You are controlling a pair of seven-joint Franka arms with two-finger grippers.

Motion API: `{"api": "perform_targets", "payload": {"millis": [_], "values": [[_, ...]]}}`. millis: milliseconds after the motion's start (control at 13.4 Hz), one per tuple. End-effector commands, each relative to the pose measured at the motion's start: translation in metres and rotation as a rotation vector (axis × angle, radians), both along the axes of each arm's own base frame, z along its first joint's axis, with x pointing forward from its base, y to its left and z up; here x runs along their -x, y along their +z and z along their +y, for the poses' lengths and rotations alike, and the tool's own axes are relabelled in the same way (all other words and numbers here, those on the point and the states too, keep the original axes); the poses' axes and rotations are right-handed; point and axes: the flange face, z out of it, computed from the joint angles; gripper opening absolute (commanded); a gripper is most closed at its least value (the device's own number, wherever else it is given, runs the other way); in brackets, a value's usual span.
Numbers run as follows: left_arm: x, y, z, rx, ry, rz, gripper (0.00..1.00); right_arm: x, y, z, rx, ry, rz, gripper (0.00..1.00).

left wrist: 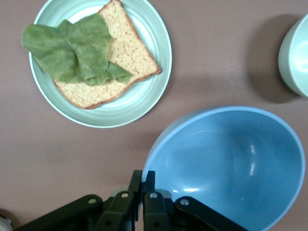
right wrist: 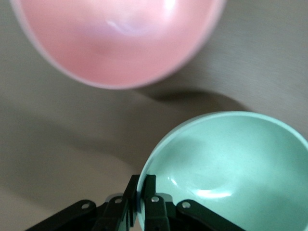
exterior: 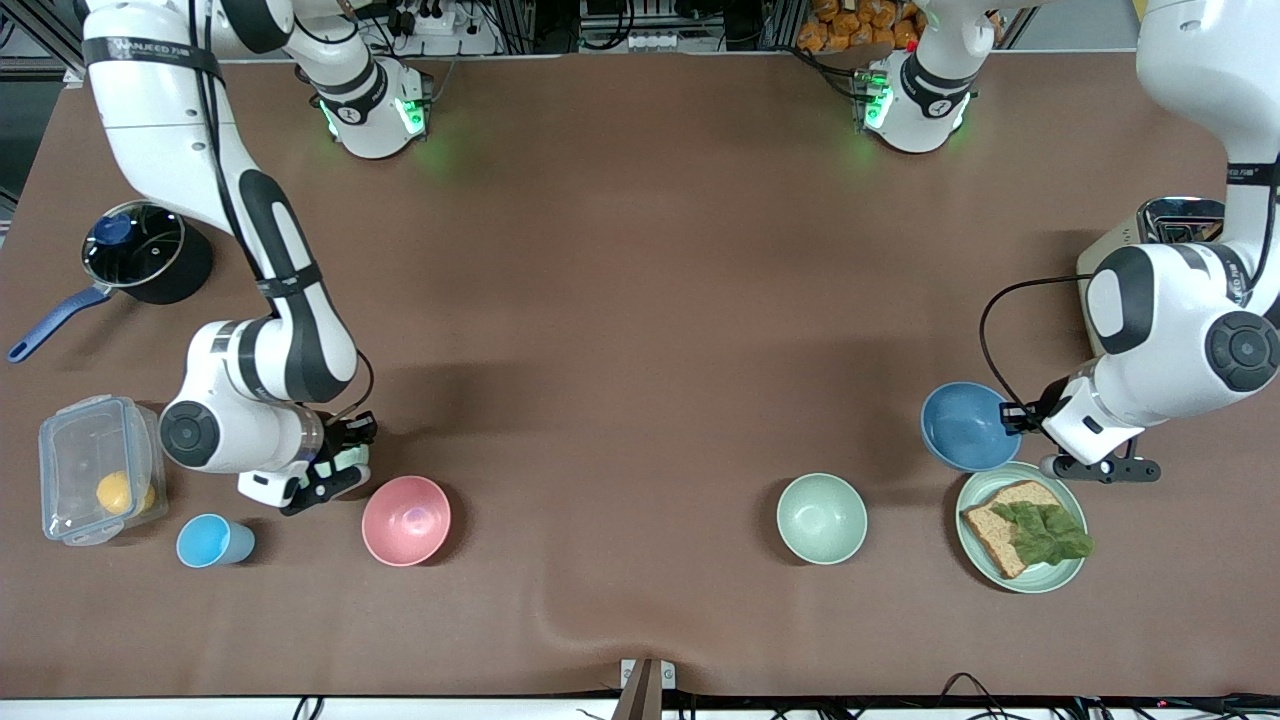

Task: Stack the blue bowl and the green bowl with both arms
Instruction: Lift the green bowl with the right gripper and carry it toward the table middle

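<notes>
Front view: left pincer (exterior: pixel 1012 416) pinches blue bowl (exterior: pixel 966 426) rim.

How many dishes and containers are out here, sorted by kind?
Bowls: 4 - pink bowl, pale mint bowl, blue bowl, green bowl
Cups: 1 - light-blue cup
Plates: 1 - green plate with bread
Saucepans: 1 - lidded saucepan
Boxes: 1 - clear lidded box
Total: 8
</notes>
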Motion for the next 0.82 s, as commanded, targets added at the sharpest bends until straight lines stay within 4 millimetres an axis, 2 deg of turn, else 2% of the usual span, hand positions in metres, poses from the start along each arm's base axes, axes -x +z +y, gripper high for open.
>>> {"api": "perform_targets", "payload": {"millis": [0,149,372,670,745], "values": [[-0.001,0.009,-0.007,-0.002,-0.021,0.003,0.0,0.012,0.028,0.043,0.04,-0.022,0.023,0.0],[-0.001,0.008,-0.009,-0.002,-0.018,0.004,0.0,0.022,0.053,0.074,0.13,-0.005,0.014,0.0],[-0.002,-0.003,-0.008,-0.001,-0.013,0.018,0.0,0.044,0.074,0.126,0.177,-0.064,0.036,0.0],[-0.004,-0.002,-0.01,-0.004,-0.013,0.014,0.0,0.085,0.103,0.265,0.176,-0.019,-0.052,0.0],[-0.005,-0.002,-0.017,-0.006,-0.025,0.012,0.0,0.091,0.102,0.285,0.169,0.004,-0.064,0.0]]}}
